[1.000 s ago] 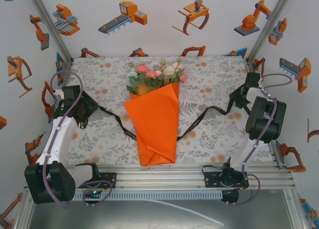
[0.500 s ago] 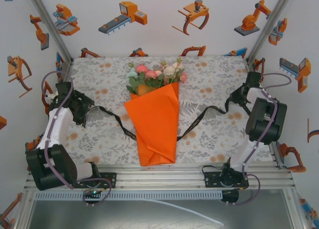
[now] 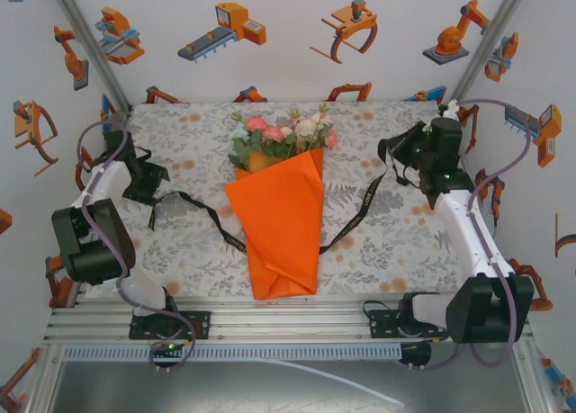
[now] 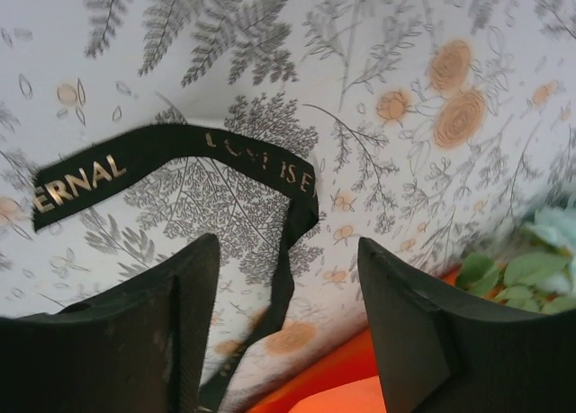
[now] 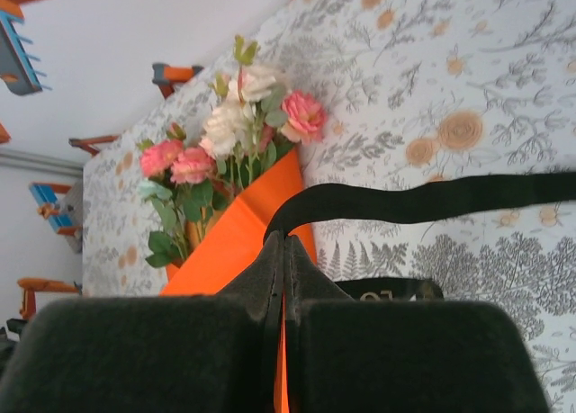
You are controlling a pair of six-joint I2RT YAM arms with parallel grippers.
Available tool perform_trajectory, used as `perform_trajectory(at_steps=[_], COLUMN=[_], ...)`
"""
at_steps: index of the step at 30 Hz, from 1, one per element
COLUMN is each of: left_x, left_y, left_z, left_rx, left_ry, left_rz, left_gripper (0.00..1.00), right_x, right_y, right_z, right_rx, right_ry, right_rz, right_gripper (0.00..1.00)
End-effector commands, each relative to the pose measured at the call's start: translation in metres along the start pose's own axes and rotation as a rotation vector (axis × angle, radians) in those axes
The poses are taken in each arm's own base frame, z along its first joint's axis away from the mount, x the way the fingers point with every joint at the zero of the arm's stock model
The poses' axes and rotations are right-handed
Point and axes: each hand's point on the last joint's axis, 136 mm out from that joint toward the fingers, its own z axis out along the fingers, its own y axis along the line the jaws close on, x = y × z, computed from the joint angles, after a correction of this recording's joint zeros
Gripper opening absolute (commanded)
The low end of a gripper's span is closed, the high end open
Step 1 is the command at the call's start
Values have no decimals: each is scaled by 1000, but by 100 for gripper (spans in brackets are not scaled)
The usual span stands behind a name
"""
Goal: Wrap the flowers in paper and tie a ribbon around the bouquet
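Floral counter (image 3: 378, 242) holds the bouquet (image 3: 279, 206) centrally, ribbon (image 3: 364, 206) running beneath. Right hand (image 5: 282, 237) is clamped on one limp, probably slippery end; left hand (image 4: 286, 246) gapes empty over the other, best pinched near its tip.

The middle of the ribbon (image 3: 358, 215) lies hidden under the paper (image 3: 279, 224), which also covers the stems of the flowers (image 3: 283, 136). In the left wrist view its gold lettering is readable up to the bend.
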Motion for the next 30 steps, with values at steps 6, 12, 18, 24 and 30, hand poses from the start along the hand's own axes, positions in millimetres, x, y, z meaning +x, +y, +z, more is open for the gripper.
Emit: perform_trajectory(at_steps=[6,12,18,24,30], left_x=[20,0,-23,-23,55], left_y=[21,12,-51,-81,-107], left_z=[40,47,-5,-125,-202], left_rx=[-151,-104,182,366,610], left_ry=[50,-19,-29,-238,-330], left_rz=[-342,-328,-95,223,630], left_gripper=[56,21,0,0,0], right_x=[18,15,25,60,92], right_y=[11,19,50,110,171], right_z=[-3,-10,-21,-42,-27], right_rx=[6,-5,-87,-270,-400], right_ry=[62,55,99,168,220], right_rz=[-66,-80,-136,-229,-277], right_gripper=[0,0,0,0,0])
